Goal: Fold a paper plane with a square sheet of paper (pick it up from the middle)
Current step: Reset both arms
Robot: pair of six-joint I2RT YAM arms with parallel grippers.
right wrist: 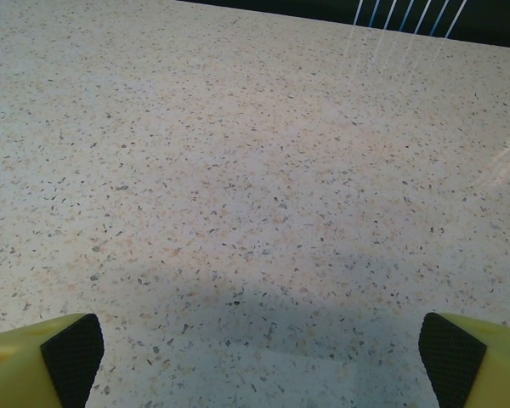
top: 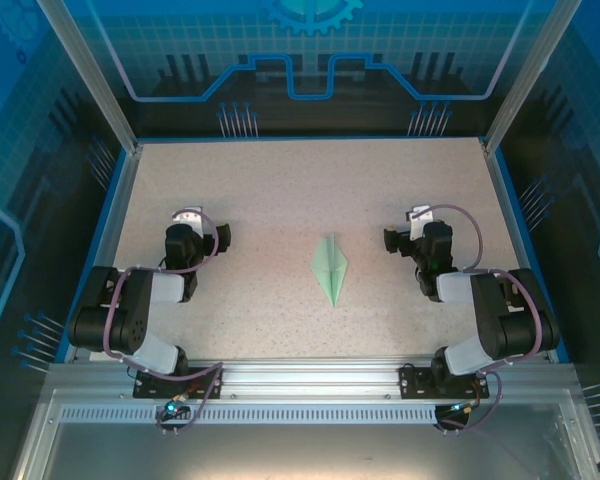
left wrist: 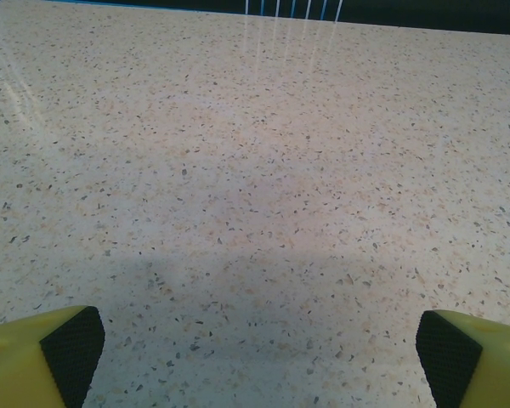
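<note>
And there's the paper plane (top: 330, 268), lying flat in the middle of the speckled surface (top: 260, 180), a slim mint-green dart with a crease down its centre and its longer point aimed toward the arm bases, well apart from both arms. The left fingers (left wrist: 72, 344) are spread wide over bare speckle with nothing between them, and the right fingers (right wrist: 72, 348) are just the same, wide apart and empty. To my eye the folding looks done, so the job now is simply to leave it be: hold both arms back on their own sides and make no sweep across the middle, because paper that light would likely skate or spring open at the slightest brush. As for writing, I can read none: the paper is plain, and the blue backdrop (top: 310, 60) carries a gear shape and line patterns but no words
</note>
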